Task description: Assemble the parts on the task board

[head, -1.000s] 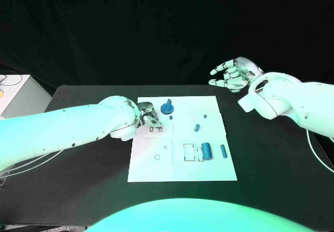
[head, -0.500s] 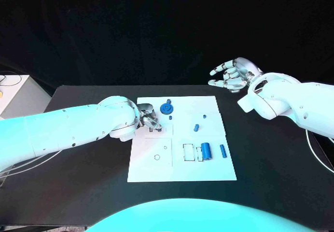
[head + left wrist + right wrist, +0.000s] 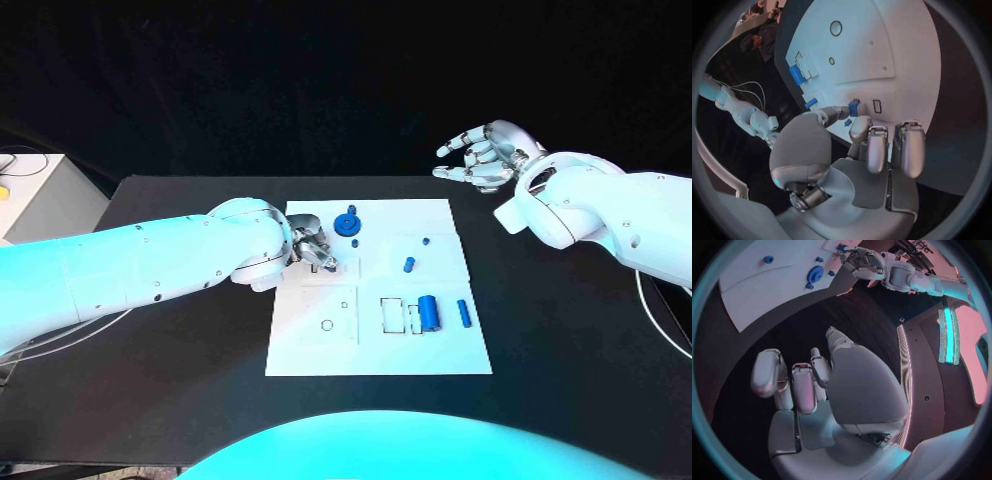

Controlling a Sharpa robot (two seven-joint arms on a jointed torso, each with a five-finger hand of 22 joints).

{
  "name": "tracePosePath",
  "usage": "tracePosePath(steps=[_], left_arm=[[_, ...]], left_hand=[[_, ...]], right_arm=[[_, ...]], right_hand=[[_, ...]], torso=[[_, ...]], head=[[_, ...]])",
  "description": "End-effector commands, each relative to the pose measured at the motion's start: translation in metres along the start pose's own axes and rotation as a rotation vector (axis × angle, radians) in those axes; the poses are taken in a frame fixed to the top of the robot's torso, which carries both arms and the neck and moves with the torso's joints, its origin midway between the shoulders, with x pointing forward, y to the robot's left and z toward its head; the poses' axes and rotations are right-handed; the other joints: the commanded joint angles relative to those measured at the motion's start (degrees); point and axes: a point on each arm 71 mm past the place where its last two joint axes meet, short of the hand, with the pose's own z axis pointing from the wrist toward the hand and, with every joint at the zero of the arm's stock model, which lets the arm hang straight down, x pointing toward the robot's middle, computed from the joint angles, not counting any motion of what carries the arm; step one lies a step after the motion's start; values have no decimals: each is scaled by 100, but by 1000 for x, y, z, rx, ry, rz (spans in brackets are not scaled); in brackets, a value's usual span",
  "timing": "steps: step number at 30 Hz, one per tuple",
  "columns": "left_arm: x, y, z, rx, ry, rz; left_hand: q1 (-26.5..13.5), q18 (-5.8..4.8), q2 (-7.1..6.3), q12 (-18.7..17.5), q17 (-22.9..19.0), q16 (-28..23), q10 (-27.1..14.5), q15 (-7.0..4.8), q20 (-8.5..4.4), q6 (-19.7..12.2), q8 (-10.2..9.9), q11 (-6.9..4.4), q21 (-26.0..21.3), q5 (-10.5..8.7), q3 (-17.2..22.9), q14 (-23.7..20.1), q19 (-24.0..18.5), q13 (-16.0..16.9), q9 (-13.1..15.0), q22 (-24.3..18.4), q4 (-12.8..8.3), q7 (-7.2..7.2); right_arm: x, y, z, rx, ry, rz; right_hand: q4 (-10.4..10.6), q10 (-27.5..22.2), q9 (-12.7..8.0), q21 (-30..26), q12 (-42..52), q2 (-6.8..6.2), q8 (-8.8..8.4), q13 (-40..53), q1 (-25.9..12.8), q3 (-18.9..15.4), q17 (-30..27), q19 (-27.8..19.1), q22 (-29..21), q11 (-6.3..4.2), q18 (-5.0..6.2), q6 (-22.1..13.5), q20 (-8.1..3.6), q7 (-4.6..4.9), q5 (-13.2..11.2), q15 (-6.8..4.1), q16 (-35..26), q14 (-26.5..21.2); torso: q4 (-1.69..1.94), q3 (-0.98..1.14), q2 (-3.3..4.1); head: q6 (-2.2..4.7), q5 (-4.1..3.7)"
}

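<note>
Black worktop [image 3: 173, 340] is stretching out under me, with the white board [image 3: 378, 345] lying flat in its middle, and I am placing everything else against that board.

My left hand [image 3: 306, 246] is hovering over the board's left edge, toward its far end. In the left wrist view my left hand [image 3: 861, 150] is curling its fingers in while the thumb and a fingertip are pinching a small blue peg [image 3: 854, 107]. The peg is standing roughly upright over the board, just beside a small rectangular slot [image 3: 877, 106]. That is the relation I am working from: the slot is lying just beside the peg, on the side toward my palm, and I judge the coming move to be a push down along the peg's long axis.

My right hand [image 3: 483, 155] is hanging beyond the board's far right corner, well apart from it, fingers half curled and holding nothing. My left hand is clearly the nearer one.

Elsewhere on the board, a round blue gear [image 3: 346, 224] is sitting near the far edge, a short peg [image 3: 408, 265] near the centre, and a thick cylinder [image 3: 428, 308] and a thin pin [image 3: 463, 313] toward the near right.

From overhead, my own fingers are covering the pinched peg; the left wrist view is showing the peg and the slot together. The right wrist view is giving me my right hand [image 3: 798, 377] and the gear [image 3: 815, 274].
</note>
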Motion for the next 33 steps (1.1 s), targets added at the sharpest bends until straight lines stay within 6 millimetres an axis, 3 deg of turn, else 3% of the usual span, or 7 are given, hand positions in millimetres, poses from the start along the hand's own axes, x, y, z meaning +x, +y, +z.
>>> tracePosePath(steps=[1,33], left_arm=[[1,-2,0,4,10,9],[3,-1,1,-2,42,10]], left_hand=[[42,-98,8,11,1510,19,35,-41,-29,125,28,-16,25,14,1054,596,48,-5,3,629,-1074,-103],[47,-95,6,-5,1510,19,28,-44,-32,127,23,-18,18,8,1061,596,38,-26,1,613,-1076,-104]], right_arm=[[2,0,0,-7,16,-7],[3,-1,0,-1,20,-6]], right_hand=[[3,-48,5,-18,-40,-1,30,-5,-34,43,58,-33,243,1,58,-33,-9,9,39,43,-14,182],[0,-71,9,-67,-66,0,42,-34,-36,50,10,-52,218,1,67,-47,-10,9,37,42,-48,167]], torso=[[-1,0,1],[-5,1,-1]], head=[[0,0],[0,-5]])
